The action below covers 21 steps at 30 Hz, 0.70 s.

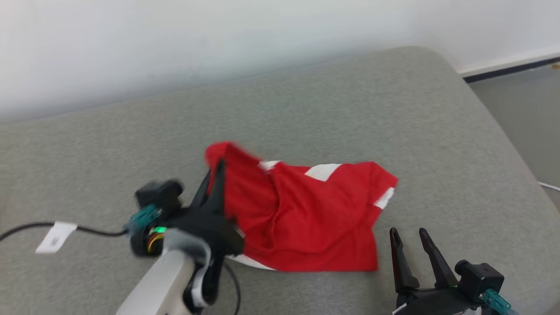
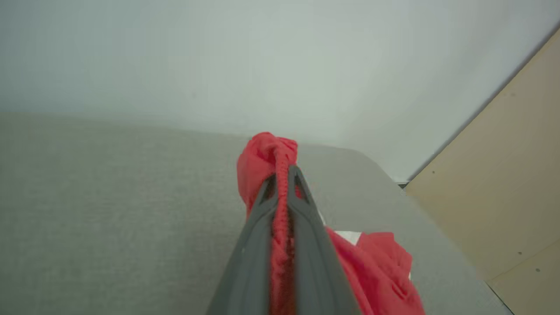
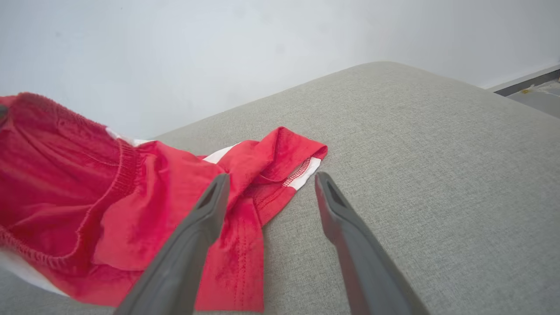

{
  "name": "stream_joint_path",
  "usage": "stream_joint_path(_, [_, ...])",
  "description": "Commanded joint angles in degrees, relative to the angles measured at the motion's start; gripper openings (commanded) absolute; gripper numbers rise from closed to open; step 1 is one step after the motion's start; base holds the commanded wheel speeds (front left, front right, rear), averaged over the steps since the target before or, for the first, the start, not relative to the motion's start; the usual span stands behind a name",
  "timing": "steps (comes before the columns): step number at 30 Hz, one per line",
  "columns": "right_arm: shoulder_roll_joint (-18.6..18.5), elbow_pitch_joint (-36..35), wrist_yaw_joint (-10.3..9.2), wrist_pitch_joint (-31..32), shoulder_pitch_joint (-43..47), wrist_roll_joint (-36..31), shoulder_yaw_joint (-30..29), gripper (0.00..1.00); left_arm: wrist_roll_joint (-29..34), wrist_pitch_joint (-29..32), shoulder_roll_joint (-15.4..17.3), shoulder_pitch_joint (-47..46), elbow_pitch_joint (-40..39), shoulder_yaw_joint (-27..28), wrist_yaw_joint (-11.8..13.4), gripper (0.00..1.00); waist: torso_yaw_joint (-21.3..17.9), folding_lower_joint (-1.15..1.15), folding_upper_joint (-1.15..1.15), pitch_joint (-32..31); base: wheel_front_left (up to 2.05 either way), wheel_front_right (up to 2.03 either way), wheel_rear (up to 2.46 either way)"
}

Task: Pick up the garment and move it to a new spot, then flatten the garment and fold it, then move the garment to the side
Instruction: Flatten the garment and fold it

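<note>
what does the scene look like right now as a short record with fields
surface: grey cushion
garment: red with white patches, crumpled, mostly lying on the cushion
left gripper: shut on a bunched edge of the garment, holding that end up
right gripper: open, beside the garment's near corner, holding nothing
other: black cable with a white tag, by the left arm

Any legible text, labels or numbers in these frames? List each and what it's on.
Nothing legible in any view.
White tag on the black cable: faint print, too blurred to read.
Red garment: white patches and trim, no lettering or number visible.
</note>
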Motion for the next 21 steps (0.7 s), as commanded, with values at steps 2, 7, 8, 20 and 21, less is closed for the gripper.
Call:
stream_joint_path(2, [0.0,0.2,-0.12,-0.2,-0.8,-0.8,0.3,1.00,-1.5,-1.4,0.4,2.1,3.2,1.9,0.3,0.00,3.2,0.00,0.00,0.4,0.00,0.00,0.00])
stream_joint_path(7, [0.0,0.8,-0.12,-0.2,-1.2,-1.0,1.0,1.00,-3.4,-3.3,-0.2,4.0,9.8,5.7,0.6,1.00,4.6,0.00,0.00,-0.3,0.00,0.00,0.00])
stream_joint_path(8, [0.0,1.0,-0.12,-0.2,-1.2,-1.0,1.0,1.00,-3.7,-3.6,-0.3,4.1,10.9,6.5,0.5,1.00,4.7,0.00,0.00,-0.5,0.00,0.00,0.00])
stream_joint_path(20, [0.0,0.8,-0.12,-0.2,0.6,-1.9,0.4,1.00,-3.1,-3.0,-0.5,9.0,12.5,14.0,-2.5,1.00,5.2,0.00,0.00,-2.7,0.00,0.00,0.00])
stream_joint_path(21, [0.0,0.8,-0.12,-0.2,0.8,-2.0,0.4,1.00,-3.4,-1.6,-0.9,8.1,12.2,13.1,-3.4,1.00,5.2,0.00,0.00,-2.7,0.00,0.00,0.00])
